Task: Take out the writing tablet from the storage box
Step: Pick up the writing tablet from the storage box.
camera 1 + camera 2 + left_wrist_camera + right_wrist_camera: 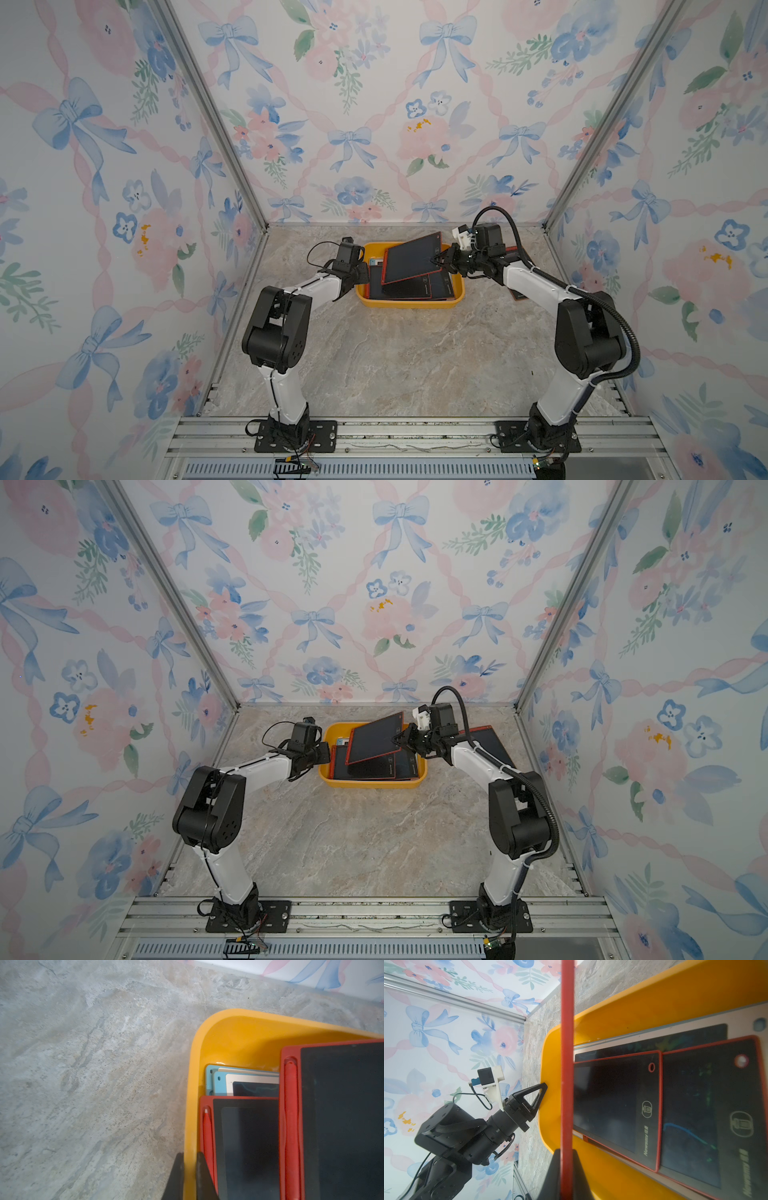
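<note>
My right pincer (566, 1153) is pinched tight on the thin red edge of the writing tablet (411, 257). The tablet hangs tilted above the storage box (409, 304), its far corner over the box's back rim. My left pincer (189, 1157) is clamped on the box's left wall, one finger inside and one outside. Flat in the box lie other red-framed tablets (245, 1147) and, beneath them, blue-framed tablets (216, 1082), mostly covered. Just right of the box a red-rimmed tablet (494, 739) lies on the table (395, 365), largely hidden behind my right arm (478, 758). My right wrist view shows the held tablet only edge-on.
</note>
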